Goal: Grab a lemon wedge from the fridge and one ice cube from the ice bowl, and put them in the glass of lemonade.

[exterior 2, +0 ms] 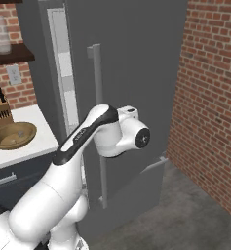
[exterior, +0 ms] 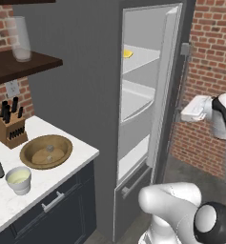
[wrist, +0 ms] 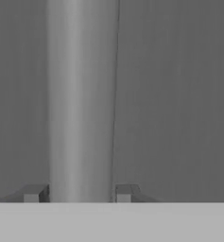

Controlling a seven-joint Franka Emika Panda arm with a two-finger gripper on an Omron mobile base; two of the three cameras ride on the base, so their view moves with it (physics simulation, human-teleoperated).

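Note:
The fridge (exterior: pixel 81 76) stands with its door (exterior 2: pixel 136 73) swung partly open, showing pale shelves. On an upper shelf lies the small yellow lemon wedge (exterior: pixel 127 54). My gripper (wrist: pixel 80 194) is shut on the door's long grey bar handle (wrist: pixel 80 94), one fingertip against each side of the bar. From the right base view the hand (exterior 2: pixel 129 116) sits at mid-height of the handle (exterior 2: pixel 95 73). The brown wooden ice bowl (exterior: pixel 46 151) rests on the white counter, with the small whitish glass of lemonade (exterior: pixel 19 179) in front of it.
A knife block (exterior: pixel 9 128) stands behind the bowl, and a tall clear glass (exterior: pixel 20 38) is on the dark wall shelf. A brick wall (exterior 2: pixel 209 97) runs close along the right of the open door. Dark drawers sit below the counter (exterior: pixel 71 169).

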